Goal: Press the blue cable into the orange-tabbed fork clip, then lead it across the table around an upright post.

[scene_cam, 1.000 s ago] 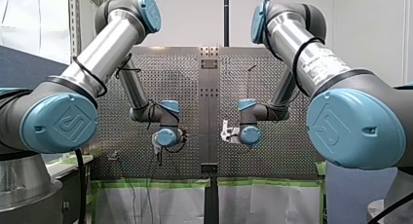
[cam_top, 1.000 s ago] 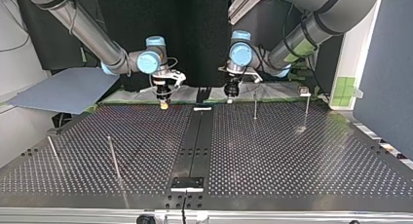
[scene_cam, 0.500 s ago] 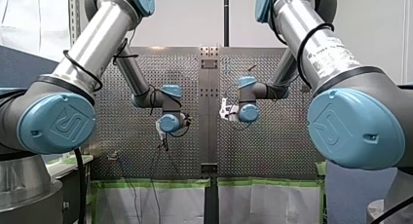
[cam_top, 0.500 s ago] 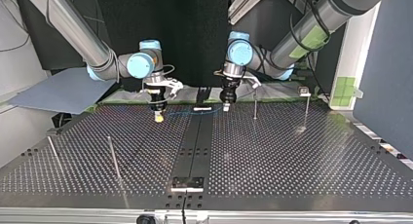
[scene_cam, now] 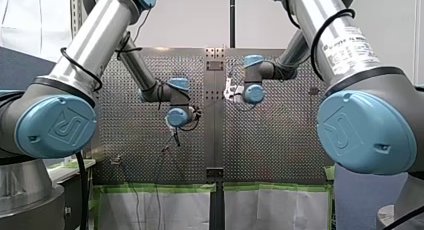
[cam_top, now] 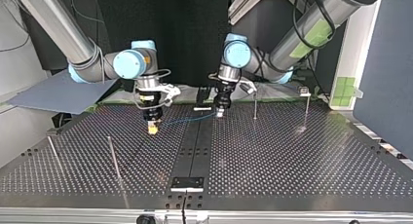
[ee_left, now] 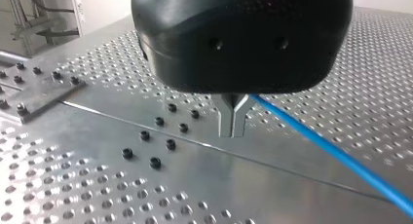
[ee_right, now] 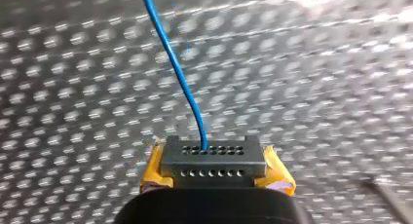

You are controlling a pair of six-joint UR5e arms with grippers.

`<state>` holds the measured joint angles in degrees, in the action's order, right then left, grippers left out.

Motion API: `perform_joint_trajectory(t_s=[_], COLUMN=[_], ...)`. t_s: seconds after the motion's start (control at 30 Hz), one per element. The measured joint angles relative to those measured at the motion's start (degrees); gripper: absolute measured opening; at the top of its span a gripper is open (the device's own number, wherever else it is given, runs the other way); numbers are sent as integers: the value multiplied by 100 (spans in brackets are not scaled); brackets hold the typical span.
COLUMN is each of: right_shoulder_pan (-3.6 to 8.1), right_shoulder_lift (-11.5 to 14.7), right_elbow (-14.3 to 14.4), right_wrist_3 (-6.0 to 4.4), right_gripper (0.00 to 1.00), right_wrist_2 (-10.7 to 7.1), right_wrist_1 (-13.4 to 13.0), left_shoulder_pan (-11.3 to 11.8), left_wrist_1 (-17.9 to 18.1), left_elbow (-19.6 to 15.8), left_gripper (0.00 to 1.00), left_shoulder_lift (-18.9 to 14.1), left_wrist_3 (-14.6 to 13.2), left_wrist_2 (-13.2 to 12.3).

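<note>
Now, the blue cable [cam_top: 187, 119] hangs stretched well above the surface [cam_top: 292, 156]. One side is pinched by the left pincer [ee_left: 233, 129], metal fingers [ee_left: 225, 119] pressed together on it. The other is nipped in the right pincer [ee_right: 214, 158], between its yellow pads [ee_right: 153, 173]. Two holds, I'd judge, to keep it taut for steering. Clip: can't spot it. The label [scene_cam: 346, 44] on the right arm [scene_cam: 312, 12] is too small to read.
</note>
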<state>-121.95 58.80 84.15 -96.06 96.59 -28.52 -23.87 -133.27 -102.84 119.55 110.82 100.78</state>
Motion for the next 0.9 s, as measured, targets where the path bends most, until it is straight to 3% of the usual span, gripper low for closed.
perform_joint_trajectory(t_s=[0.3, 0.6, 0.9], right_shoulder_pan=[-2, -4, 15], right_shoulder_lift=[413, 478, 501], right_elbow=[-46, -176, -382], right_wrist_3=[0, 0, -10], right_gripper=[0, 0, 0], right_wrist_2=[7, 10, 10], right_wrist_1=[94, 251, 417], left_shoulder_pan=[-128, -155, -158], left_wrist_1=[-332, -393, -686], left_elbow=[356, 605, 1026], left_gripper=[0, 0, 0], left_shoulder_lift=[-7, -11, -24], left_wrist_3=[31, 299, 398], left_wrist_2=[22, 7, -1])
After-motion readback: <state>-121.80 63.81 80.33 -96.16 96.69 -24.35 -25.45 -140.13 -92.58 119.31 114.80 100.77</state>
